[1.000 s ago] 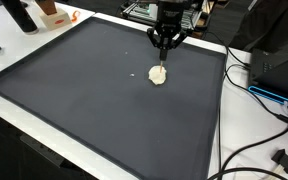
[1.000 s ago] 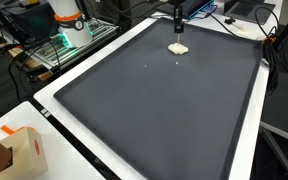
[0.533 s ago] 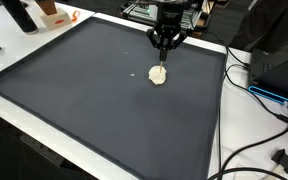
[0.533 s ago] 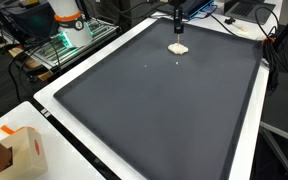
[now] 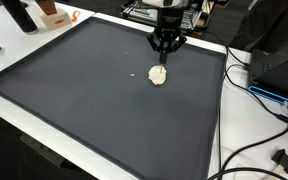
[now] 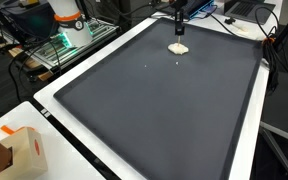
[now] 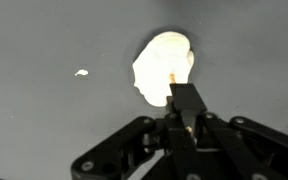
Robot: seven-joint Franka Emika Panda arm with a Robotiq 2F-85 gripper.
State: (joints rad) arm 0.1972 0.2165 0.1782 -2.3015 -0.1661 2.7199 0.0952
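A cream-coloured lump [image 5: 158, 75] [image 6: 178, 47] lies on a dark mat [image 5: 84, 95] [image 6: 154, 115], towards the mat's far side. My gripper [image 5: 163, 62] [image 6: 179, 33] hangs straight over the lump, tips well above its top. In the wrist view the lump [image 7: 156, 62] fills the upper middle, and the gripper [image 7: 181, 90] reaches over its lower edge with both fingers nearly closed. A thin stick is held between the fingertips, its lower end at the lump.
A small white crumb [image 7: 81, 72] [image 6: 178, 66] lies on the mat near the lump. Black cables [image 5: 252, 95] and dark equipment sit beyond one mat edge. A cardboard box [image 6: 14, 150] and an orange-and-white object [image 6: 67, 18] stand off the mat.
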